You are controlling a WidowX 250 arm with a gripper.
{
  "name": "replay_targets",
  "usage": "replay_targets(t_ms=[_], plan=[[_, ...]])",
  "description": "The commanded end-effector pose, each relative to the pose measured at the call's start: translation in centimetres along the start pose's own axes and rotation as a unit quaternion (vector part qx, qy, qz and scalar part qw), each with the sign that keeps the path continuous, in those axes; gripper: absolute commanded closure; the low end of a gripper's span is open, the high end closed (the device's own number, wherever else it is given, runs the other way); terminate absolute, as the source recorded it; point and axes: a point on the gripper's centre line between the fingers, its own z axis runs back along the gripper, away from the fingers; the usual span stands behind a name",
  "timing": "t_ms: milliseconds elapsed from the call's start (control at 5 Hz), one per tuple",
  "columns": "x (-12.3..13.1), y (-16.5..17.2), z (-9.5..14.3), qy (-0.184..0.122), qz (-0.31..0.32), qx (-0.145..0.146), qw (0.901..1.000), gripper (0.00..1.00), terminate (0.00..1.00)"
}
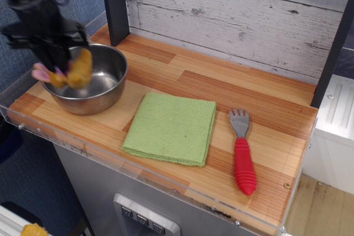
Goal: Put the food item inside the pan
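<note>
Black, blurred arm (33,9) with cable

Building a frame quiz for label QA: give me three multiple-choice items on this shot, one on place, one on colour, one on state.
1. Where does the fork lie?
A. right of the green cloth
B. inside the steel bowl
C. on the cloth

2. What colour is the fork's handle?
A. blue
B. red
C. yellow

3. What state is the yellow toy food in?
A. lying on the cloth
B. held by the gripper over the bowl
C. lying beside the fork

Answers:
1. A: it rests on bare wood, apart from the cloth's right edge.
2. B: the ribbed handle is red below a grey head.
3. B: the toy hangs under the dark gripper at the bowl's left rim.
</note>
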Motion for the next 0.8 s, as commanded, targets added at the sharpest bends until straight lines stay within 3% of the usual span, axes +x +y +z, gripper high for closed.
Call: replay_targets(t_ms=[0, 600], plan=[[0.7, -1.6, -1.2, -0.002, -0.020, 0.012, 0.9997, 1.00, 0.00], [1.0, -1.4, -2.1, 0.015, -0.015, 0.002, 0.9998, 1.00, 0.00]])
